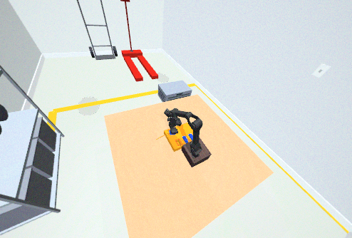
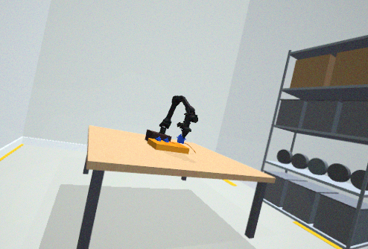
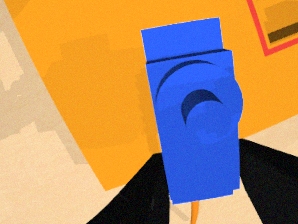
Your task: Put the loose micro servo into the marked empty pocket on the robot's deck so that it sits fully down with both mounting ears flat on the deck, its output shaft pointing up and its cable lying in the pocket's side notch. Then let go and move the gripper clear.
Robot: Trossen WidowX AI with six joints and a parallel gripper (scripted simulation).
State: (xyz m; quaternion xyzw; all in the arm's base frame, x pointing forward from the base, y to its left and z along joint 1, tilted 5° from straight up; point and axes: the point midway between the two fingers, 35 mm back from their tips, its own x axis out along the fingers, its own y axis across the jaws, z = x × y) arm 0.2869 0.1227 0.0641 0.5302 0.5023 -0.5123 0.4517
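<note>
Wrist view: servo pinched by its long sides, pocket off to one corner

In the wrist view, the gripper (image 3: 198,156) (image 1: 174,130) (image 2: 184,135) is clamped on the micro servo (image 3: 195,120) (image 1: 172,132) (image 2: 180,139), fingers at its long sides towards the cable end. The output shaft faces the camera. The cable (image 3: 195,212) (image 1: 160,137) (image 2: 191,147) trails from the near end, past the deck (image 3: 100,140) (image 1: 172,144) (image 2: 172,147). The red-outlined pocket (image 3: 284,24) (image 1: 178,142) shows only in part at the upper corner. That off-centre grip may let the far end dip, so a slow, level lift suits it.

From the top, the servo is near one corner of the deck, apart from the pocket. Best to clear the deck before crossing, then turn the body until its cable end matches the side notch.

Exterior view: the servo stands upright at the deck; whether it touches cannot be told. Two fitted servos (image 2: 162,139) (image 1: 188,137) sit nearby, so the approach should stay high, then come straight down, cable leading into the notch, with release only once both ears lie flat.
</note>
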